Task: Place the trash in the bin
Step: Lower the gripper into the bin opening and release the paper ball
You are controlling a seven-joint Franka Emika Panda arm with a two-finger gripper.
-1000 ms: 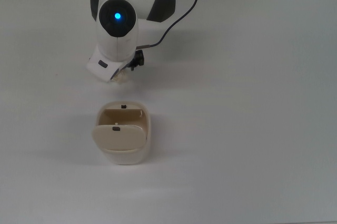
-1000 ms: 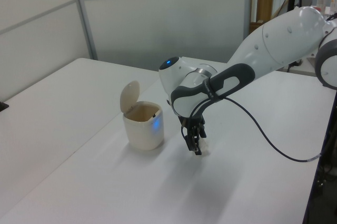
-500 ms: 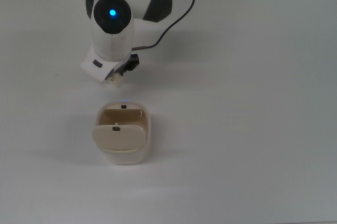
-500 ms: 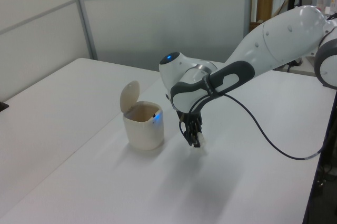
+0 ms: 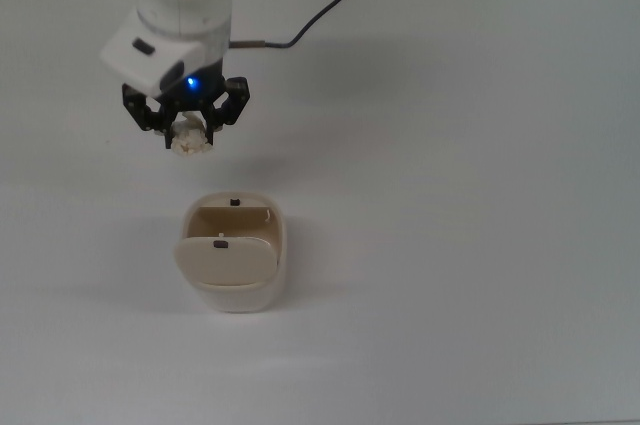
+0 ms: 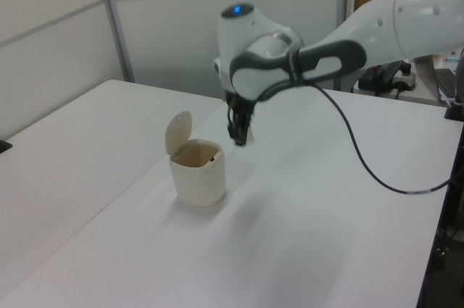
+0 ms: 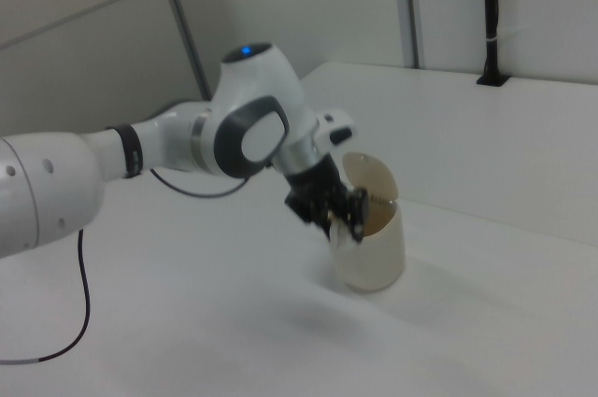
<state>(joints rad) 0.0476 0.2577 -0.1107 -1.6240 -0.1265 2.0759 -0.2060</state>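
Hand (image 5: 188, 131) holding the trash (image 5: 190, 138), with the dark fingers (image 5: 150, 117) on either side of the wad in the top view. Trash lodged between the fingertips and poking out just below them, a cream, wrinkled lump against the white surface (image 5: 450, 195). Held clear of the surface, lifted above it in the left view, where the hand (image 6: 238, 132) hangs pointing down from the white arm (image 6: 348, 40). Bin (image 5: 235, 253) standing upright on the surface, below the hand in the top view and apart from it, lid (image 5: 226, 259) swung up and the mouth open. In the left view, bin (image 6: 197, 170) to the left view's left of the hand and lower, trash hard to make out there. In the right view, hand (image 7: 338, 220) and trash (image 7: 343, 235) overlapping the bin's (image 7: 374, 252) near side, just beside its rim. Dark cable (image 5: 320, 15) trailing from the arm across the surface.
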